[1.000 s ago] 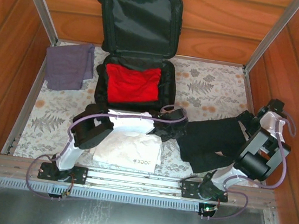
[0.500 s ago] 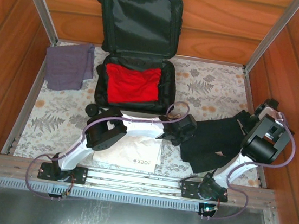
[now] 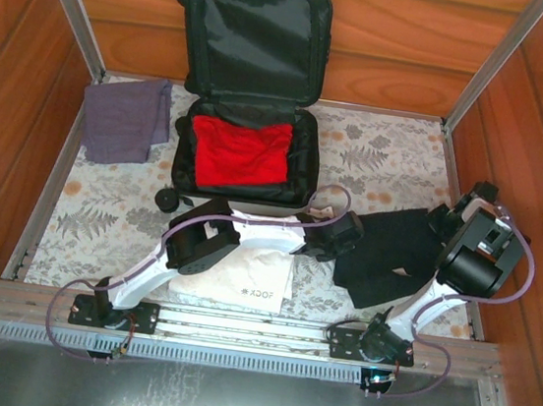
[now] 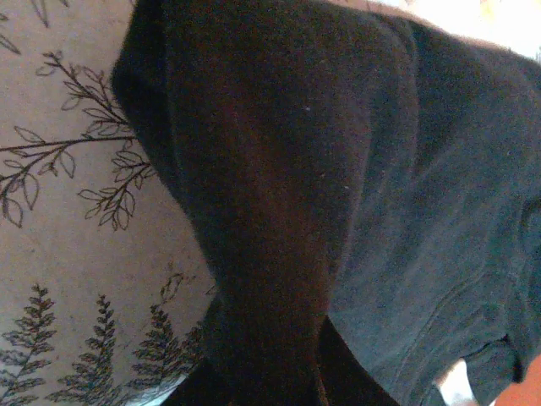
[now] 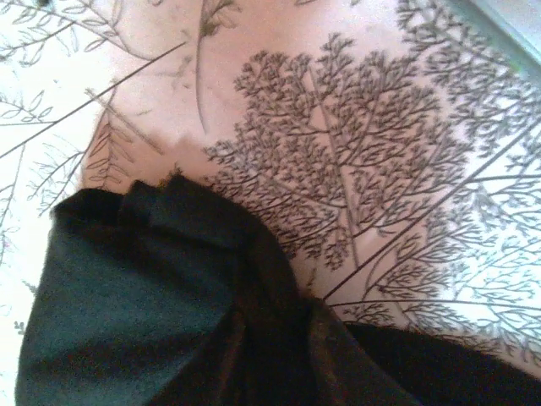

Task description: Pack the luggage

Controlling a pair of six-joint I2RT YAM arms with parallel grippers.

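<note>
The luggage (image 3: 257, 38) stands open at the back of the table, its lid leaning on the wooden wall and a red garment (image 3: 240, 152) lying in its base. A black garment (image 3: 394, 253) lies on the patterned cloth at the right. My left gripper (image 3: 342, 236) is at its left edge, and in the left wrist view the black garment (image 4: 380, 169) bunches into the shut left gripper (image 4: 266, 372). My right gripper (image 3: 445, 219) is at the garment's far right corner. There a fold of the black garment (image 5: 127, 279) is between the closing jaws of the right gripper (image 5: 279, 372).
A folded white shirt (image 3: 252, 280) with a small logo lies near the front under the left arm. A grey-purple towel (image 3: 123, 120) sits at the back left. Wooden walls and metal posts close in the floral tablecloth (image 3: 376, 156).
The left arm has moved slightly right and down at the black garment's left edge. The right gripper has come down onto its right corner. The left jaws have closed on the cloth, and the right jaws are still closing.
</note>
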